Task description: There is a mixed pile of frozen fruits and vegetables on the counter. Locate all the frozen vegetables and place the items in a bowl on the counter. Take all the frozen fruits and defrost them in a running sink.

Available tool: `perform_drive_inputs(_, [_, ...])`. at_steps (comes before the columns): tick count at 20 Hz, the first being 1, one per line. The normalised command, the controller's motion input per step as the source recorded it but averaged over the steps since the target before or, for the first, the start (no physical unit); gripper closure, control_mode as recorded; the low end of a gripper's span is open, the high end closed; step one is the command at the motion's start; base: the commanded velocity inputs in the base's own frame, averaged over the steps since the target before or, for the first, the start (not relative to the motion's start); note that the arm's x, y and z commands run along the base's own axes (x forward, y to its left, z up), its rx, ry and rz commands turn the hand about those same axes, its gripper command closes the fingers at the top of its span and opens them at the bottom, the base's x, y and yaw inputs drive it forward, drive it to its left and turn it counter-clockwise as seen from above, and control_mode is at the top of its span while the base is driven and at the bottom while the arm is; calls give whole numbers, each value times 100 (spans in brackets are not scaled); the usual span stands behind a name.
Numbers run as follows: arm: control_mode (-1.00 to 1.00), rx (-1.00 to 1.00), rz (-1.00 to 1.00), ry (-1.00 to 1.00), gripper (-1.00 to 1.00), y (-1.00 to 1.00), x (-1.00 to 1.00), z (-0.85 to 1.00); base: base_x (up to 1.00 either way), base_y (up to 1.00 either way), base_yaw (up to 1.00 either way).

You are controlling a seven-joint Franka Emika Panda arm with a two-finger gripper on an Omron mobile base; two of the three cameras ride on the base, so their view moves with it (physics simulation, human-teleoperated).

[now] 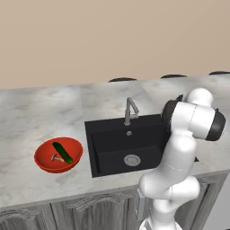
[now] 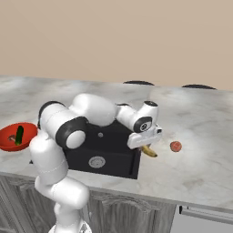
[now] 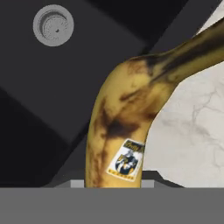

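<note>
The gripper (image 2: 146, 146) hangs at the right edge of the sink (image 2: 109, 157), over the seam where the black basin meets the counter (image 2: 195, 173). Its jaws are drawn in narrow around the banana (image 2: 149, 151), which pokes out just beneath the hand, one end pointing down and to the right. In the hand view the banana (image 3: 124, 127) rises straight up from between the fingers and bends off to the upper right; it is yellow with dark brown bruising and carries a small sticker near the gripped end. Behind it, on one side lies the dark basin with its round silver drain (image 3: 53, 25), on the other the pale marbled counter (image 3: 192, 131).

Just to the right of the gripper, resting on the counter and apart from the banana, sits the small round red fruit (image 2: 175, 146). The faucet (image 1: 130, 110) stands at the far rim of the sink, to the left of the gripper and beyond the arm.

Well to the left of the gripper, past the whole sink, the red bowl (image 1: 45, 155) sits on the counter. The cucumber (image 1: 63, 152) lies slanted inside it, and the small pale mushroom (image 1: 55, 157) rests beside the cucumber in the same bowl.
</note>
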Motion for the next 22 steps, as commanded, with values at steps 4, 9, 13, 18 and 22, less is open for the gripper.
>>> perform_drive_inputs(4, [-100, 0, 20, -4, 100, 84, 16, -5, 0, 0, 0])
perform_drive_inputs(9, [-100, 5, 27, 1, 100, 62, 3, -30, 0, 0, 0])
perform_drive_inputs(13, [-100, 6, 14, -8, 100, 38, 24, -33, 0, 0, 0])
perform_drive_inputs(18, [-100, -4, 1, -17, 100, 22, 35, -30, 0, 0, 0])
perform_drive_inputs(22, [-100, -15, -12, -3, 100, 46, 37, -22, 0, 0, 0])
